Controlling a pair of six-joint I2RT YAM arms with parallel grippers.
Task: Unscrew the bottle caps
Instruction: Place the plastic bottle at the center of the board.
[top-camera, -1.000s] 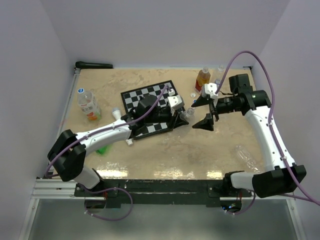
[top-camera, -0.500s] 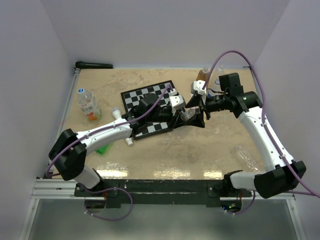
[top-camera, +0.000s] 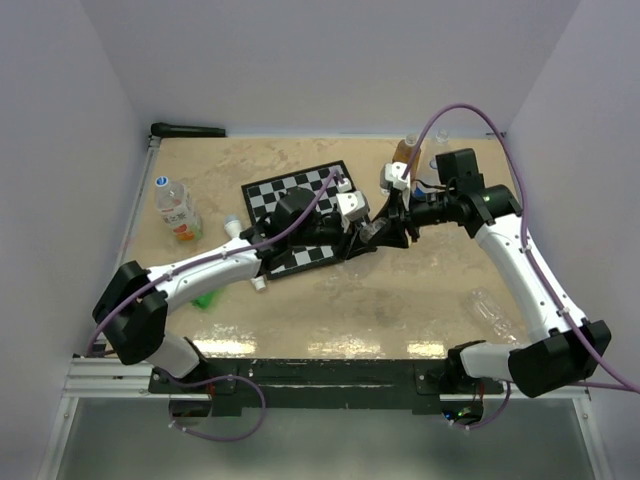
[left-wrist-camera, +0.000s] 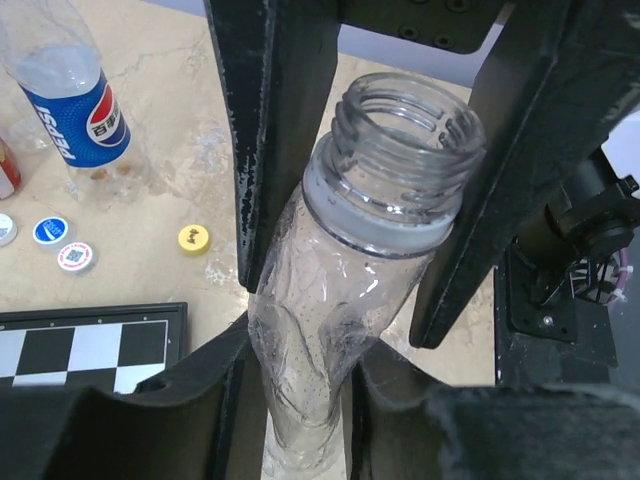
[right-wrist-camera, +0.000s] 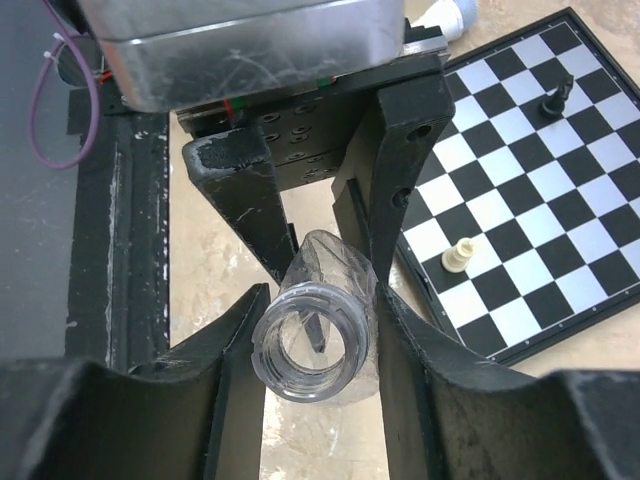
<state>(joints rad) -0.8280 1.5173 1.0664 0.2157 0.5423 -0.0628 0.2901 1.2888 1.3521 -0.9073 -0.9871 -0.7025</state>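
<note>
yellow bottle cap (left-wrist-camera: 193, 238) lies flat near blue cap (left-wrist-camera: 48, 230) and white cap (left-wrist-camera: 75, 257).

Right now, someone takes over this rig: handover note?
Left gripper: shut on the clear bottle, low on its body.
Right gripper: closed on that bottle's neck; threads bare, no cap on it.
Loose on the table: yellow cap, blue cap, white cap, beside the Pepsi bottle.
Done: held bottle uncapped.
To do: orange-label bottle at the far left looks capped; the other bottles I cannot judge.
</note>
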